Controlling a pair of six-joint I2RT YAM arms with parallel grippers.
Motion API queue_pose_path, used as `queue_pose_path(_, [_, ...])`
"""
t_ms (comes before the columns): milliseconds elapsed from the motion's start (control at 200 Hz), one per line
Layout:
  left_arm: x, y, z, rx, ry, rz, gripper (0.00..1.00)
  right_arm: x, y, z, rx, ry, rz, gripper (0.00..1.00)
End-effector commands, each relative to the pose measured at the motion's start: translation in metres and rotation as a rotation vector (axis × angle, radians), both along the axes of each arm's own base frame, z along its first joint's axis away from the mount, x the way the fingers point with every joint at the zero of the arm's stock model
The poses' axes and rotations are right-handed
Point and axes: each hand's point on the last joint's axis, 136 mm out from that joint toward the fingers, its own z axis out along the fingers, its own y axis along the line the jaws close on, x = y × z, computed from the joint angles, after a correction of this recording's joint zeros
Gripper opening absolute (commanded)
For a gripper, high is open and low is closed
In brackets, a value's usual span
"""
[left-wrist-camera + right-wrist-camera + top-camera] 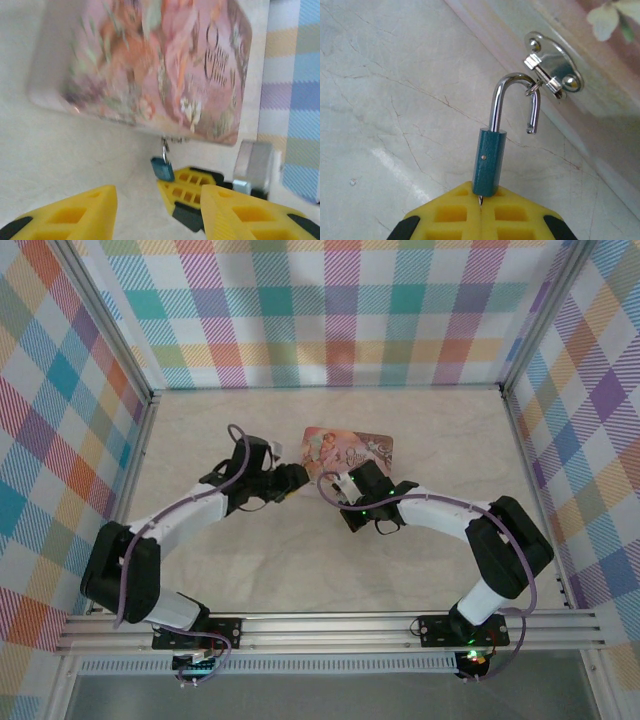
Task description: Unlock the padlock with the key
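One pale, marble-veined surface (300,570) carries everything, and on it lies the pink floral tin (348,448), flat, with both arms reaching in to its near edge. Just left of that edge the left end effector (295,478) has its yellow fingers (65,215) standing apart with nothing between them; in its wrist view they frame the lock from a little way back. The right end effector (481,210) is pinched tight, its pads meeting under the lock body and clamping the key. On the tin's side wall sits a small metal hasp plate (552,70) with a ring (534,90), and the padlock (489,162), a tiny teal block, hangs from that ring by its shackle (496,105). The shackle's short leg is out of the body and hooked through the ring, so the lock looks released. Smallest is the key (480,201), a grey sliver showing between the pads and the underside of the body, seemingly seated in the keyway. To finish well, I would keep the key in line with the body's long axis and avoid any sideways pull, since the body pivots freely on the ring. The left fingers could close gently on the teal body to steady it, approaching from the side, clear of the right pads.
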Motion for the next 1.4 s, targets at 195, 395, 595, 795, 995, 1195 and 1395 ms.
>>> queue_pose_path(195, [0.056,0.029,-0.004,0.218,-0.049,0.088,0.50,0.002,-0.001,0.014,-0.022,-0.089,0.104,0.00])
queue_pose_path(395, [0.089,0.017,-0.029,0.241,-0.018,0.088,0.50,0.004,0.000,0.018,-0.017,-0.119,0.122,0.00])
queue_pose_path(595, [0.107,-0.006,-0.032,0.161,-0.033,0.058,0.49,0.007,0.002,0.018,-0.056,-0.179,0.200,0.00])
queue_pose_path(795, [0.097,-0.027,-0.041,0.122,-0.004,0.020,0.49,0.014,0.044,0.032,-0.055,-0.264,0.384,0.00])
queue_pose_path(995, [0.092,-0.035,-0.047,0.079,0.014,0.029,0.49,0.024,0.068,0.032,-0.054,-0.293,0.446,0.00])
queue_pose_path(1195, [0.090,-0.033,-0.048,0.073,0.020,0.041,0.48,0.017,0.067,0.041,0.005,-0.313,0.420,0.00])
queue_pose_path(1395, [0.091,-0.011,-0.040,0.076,-0.020,0.122,0.49,0.003,0.066,0.054,0.071,-0.318,0.421,0.00])
